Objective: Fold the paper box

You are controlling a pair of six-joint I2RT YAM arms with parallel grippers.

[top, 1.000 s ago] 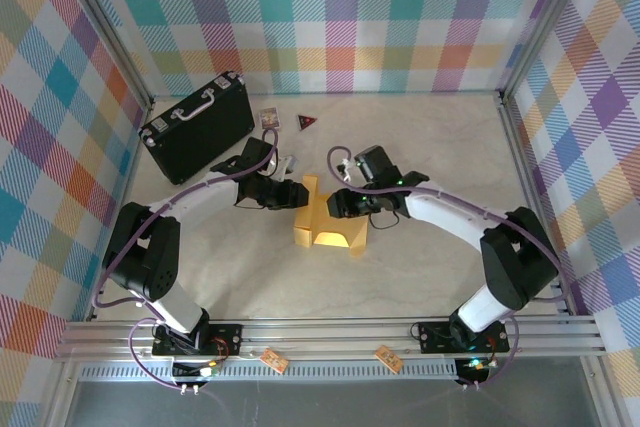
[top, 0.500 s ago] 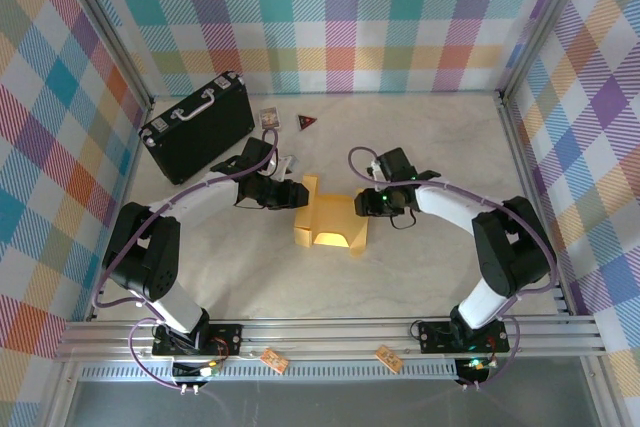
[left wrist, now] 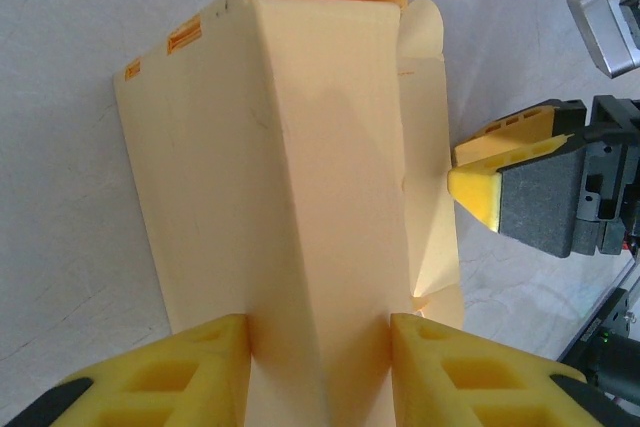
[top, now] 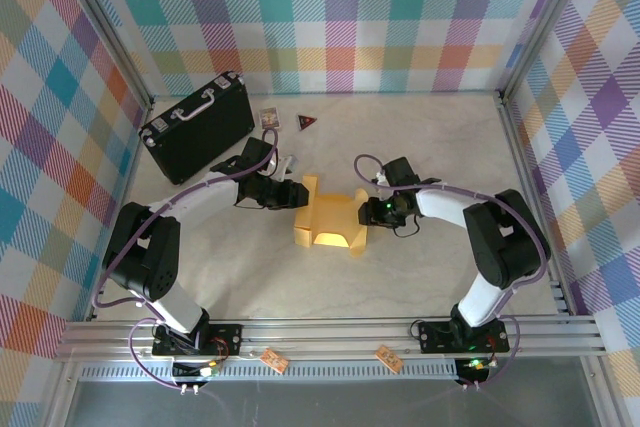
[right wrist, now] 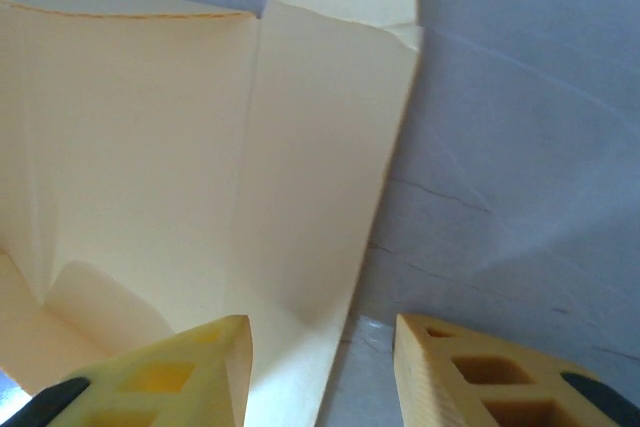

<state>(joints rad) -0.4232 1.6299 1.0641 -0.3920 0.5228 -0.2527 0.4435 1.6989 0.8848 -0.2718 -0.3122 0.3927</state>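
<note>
The mustard-yellow paper box (top: 330, 229) lies partly folded at the middle of the table. My left gripper (top: 298, 196) holds its left end. In the left wrist view both yellow fingers (left wrist: 180, 372) press a raised ridge of the paper box (left wrist: 300, 147), with my left gripper (left wrist: 320, 332) shut on it. My right gripper (top: 368, 213) is at the box's right edge. In the right wrist view the edge of a pale panel of the paper box (right wrist: 150, 147) runs between the jaws of my right gripper (right wrist: 322, 332), which stands open with bare table beside its right finger.
A black case with a pale handle (top: 197, 125) lies at the back left. A small card (top: 269, 118) and a dark triangle (top: 307, 122) sit behind the box. Checked walls and metal rails (top: 300, 332) enclose the table.
My right gripper has drawn back rightward from over the box to its right edge and dropped lower. The left gripper and the box's left end have not moved.
</note>
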